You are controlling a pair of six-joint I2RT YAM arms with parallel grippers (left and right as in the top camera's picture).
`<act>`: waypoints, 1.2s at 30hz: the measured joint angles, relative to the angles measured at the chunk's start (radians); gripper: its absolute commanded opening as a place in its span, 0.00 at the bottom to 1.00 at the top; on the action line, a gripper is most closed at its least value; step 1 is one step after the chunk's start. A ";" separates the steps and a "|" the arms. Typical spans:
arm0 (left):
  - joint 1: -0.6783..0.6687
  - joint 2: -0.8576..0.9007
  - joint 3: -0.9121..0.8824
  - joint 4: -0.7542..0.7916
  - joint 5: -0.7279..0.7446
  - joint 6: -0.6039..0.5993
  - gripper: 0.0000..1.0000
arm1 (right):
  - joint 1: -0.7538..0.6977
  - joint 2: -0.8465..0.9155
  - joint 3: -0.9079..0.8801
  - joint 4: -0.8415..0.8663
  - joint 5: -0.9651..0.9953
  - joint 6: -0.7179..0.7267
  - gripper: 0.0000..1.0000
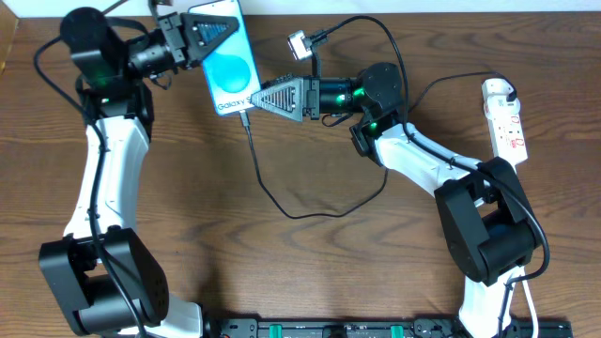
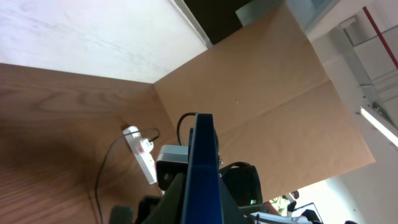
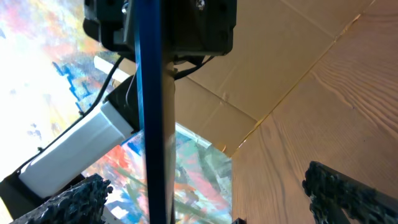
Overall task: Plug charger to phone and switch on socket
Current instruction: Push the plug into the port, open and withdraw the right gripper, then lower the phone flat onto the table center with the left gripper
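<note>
The phone (image 1: 231,64) has a blue screen and is held off the table at the top centre. My left gripper (image 1: 200,38) is shut on its upper end. In the left wrist view the phone shows edge-on (image 2: 202,163) between the fingers (image 2: 202,208). My right gripper (image 1: 260,98) is open at the phone's lower right corner. In the right wrist view the phone's edge (image 3: 149,118) stands between the spread fingers (image 3: 205,190). The charger cable (image 1: 299,215) meets the phone's bottom edge and loops across the table. Its white plug (image 1: 299,44) is in the socket. The socket (image 1: 505,117) lies at the far right.
The socket also shows in the left wrist view (image 2: 142,154) with its cord. A brown cardboard wall (image 2: 261,87) stands behind the table. Thicker black arm cables (image 1: 451,84) run near the right arm.
</note>
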 measured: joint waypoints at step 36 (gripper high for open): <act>0.088 0.000 0.000 -0.002 0.093 0.000 0.07 | -0.101 -0.137 0.003 -1.334 0.410 -0.650 0.99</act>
